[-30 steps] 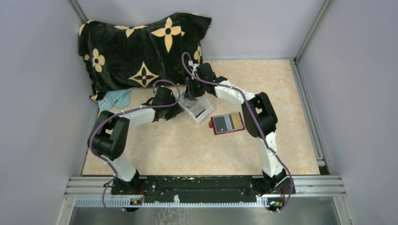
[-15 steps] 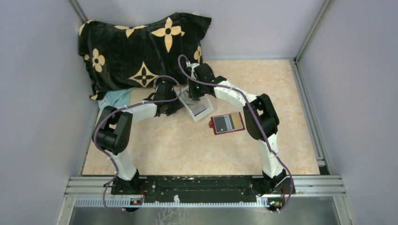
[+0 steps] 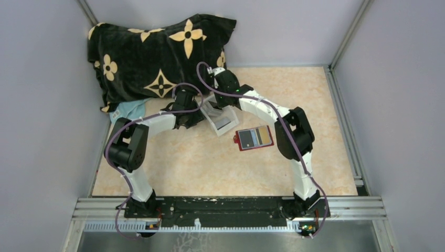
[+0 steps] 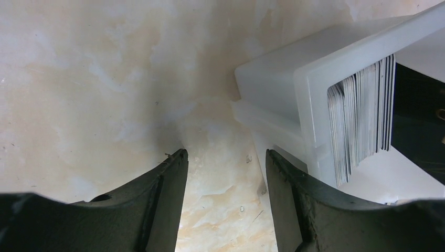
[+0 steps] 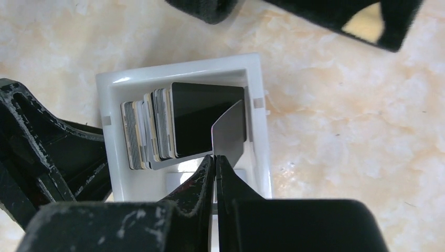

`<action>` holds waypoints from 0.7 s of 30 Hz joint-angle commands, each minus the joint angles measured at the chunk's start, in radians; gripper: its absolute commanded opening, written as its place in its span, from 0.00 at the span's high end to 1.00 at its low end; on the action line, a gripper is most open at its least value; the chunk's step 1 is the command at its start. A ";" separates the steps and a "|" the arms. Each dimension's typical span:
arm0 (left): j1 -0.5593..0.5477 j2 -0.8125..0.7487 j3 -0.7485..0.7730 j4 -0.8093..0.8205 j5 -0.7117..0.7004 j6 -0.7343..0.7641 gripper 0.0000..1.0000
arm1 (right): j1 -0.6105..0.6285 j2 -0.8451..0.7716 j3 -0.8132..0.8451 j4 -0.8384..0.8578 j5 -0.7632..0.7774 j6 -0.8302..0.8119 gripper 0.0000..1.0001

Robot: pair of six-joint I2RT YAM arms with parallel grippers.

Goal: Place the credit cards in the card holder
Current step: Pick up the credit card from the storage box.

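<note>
A stack of credit cards [image 5: 157,128] stands on edge in a small white tray [image 5: 181,71]. My right gripper [image 5: 215,157] is shut on one grey credit card [image 5: 229,134], pinching its lower edge at the tray's right end, beside a black-faced card [image 5: 207,118]. From above, the right gripper [image 3: 216,102] hangs over the tray [image 3: 222,122]. The red card holder [image 3: 254,138] lies open just right of the tray, with cards showing in its slots. My left gripper [image 4: 225,157] is open low over the table, its right finger [image 4: 286,194] against the tray's side [image 4: 278,89]. The cards' edges [image 4: 362,113] show there.
A black pillow with tan flower marks [image 3: 157,58] lies at the back left, a light blue cloth [image 3: 128,110] at its near edge. Grey walls close the table on three sides. Both arms arch over the middle of the table.
My right gripper has closed on a grey card in the tray, and its wrist has shifted slightly back. The left arm drew in a little toward the tray.
</note>
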 commanded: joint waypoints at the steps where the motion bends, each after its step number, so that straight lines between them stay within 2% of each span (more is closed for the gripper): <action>1: 0.009 0.025 0.052 -0.015 -0.010 0.043 0.37 | 0.019 -0.097 0.000 0.006 0.089 -0.037 0.99; 12: 0.019 0.007 0.108 -0.088 -0.059 0.092 0.35 | 0.034 -0.193 -0.064 0.008 0.138 -0.045 1.00; 17: 0.020 -0.088 0.056 -0.111 -0.114 0.102 0.31 | 0.047 -0.262 -0.098 0.000 0.143 -0.041 1.00; 21: 0.020 -0.235 -0.022 -0.079 -0.095 0.129 0.30 | 0.052 -0.350 -0.173 -0.006 0.118 -0.022 1.00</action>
